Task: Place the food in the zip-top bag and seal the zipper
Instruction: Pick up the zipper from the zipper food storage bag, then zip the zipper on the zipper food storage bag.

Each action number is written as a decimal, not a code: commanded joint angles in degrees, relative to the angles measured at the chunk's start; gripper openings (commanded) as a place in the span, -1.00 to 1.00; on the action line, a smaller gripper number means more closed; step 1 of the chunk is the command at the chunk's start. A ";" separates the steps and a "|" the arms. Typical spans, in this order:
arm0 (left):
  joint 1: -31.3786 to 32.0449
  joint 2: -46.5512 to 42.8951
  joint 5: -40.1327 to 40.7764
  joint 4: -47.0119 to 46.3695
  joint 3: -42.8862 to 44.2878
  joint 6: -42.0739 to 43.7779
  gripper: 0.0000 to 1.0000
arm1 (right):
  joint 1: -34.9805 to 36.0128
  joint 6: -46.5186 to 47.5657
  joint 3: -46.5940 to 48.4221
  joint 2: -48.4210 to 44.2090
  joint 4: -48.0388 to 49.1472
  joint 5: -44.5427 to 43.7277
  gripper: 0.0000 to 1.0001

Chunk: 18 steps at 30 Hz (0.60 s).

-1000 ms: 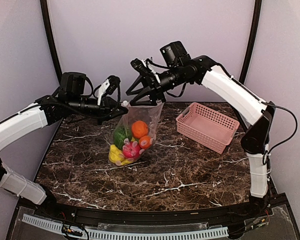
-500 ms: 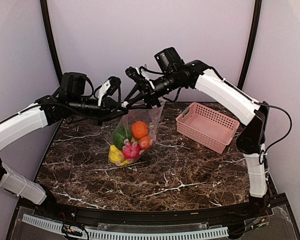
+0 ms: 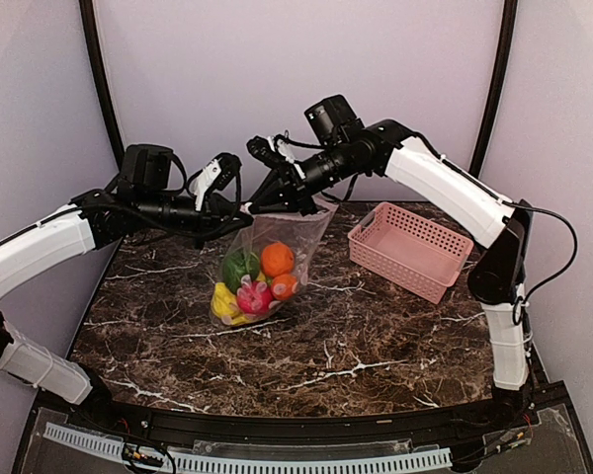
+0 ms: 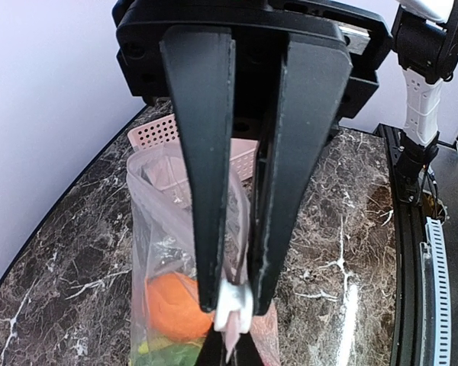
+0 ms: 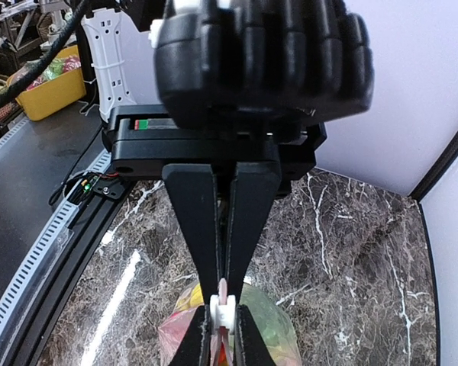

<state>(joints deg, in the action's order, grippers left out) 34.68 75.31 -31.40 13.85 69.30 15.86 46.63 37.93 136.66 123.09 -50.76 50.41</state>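
Jaws of left gripper (image 4: 230, 296) and right gripper (image 5: 221, 324) clench the zipper (image 4: 233, 314) (pink basket (image 3: 411, 248) well apart at right).

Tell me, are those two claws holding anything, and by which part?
Yes. The left gripper and the right gripper both pinch the zip-top bag by the zipper at its top edge, with the food inside.

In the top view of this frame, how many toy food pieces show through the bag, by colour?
green food: 1
orange food: 2, the smaller one lower right
pink-red food: 1
yellow food: 1 seen, overlaps may hide more
Total: 5 showing through the zip-top bag
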 commanded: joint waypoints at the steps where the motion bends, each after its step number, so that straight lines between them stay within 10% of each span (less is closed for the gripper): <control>1: 0.15 -1.12 3.26 -1.08 -1.67 -0.18 -0.98 | -0.06 0.74 -3.56 -3.35 -1.94 -5.58 -0.85; 18: -0.09 -2.57 6.42 -5.76 -5.19 -0.79 -0.98 | -6.72 -0.58 -8.70 -6.80 -3.88 -9.20 -0.90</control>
<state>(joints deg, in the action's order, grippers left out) 35.27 75.29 -26.55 7.42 64.71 15.35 42.94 38.04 127.76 118.72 -51.46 45.06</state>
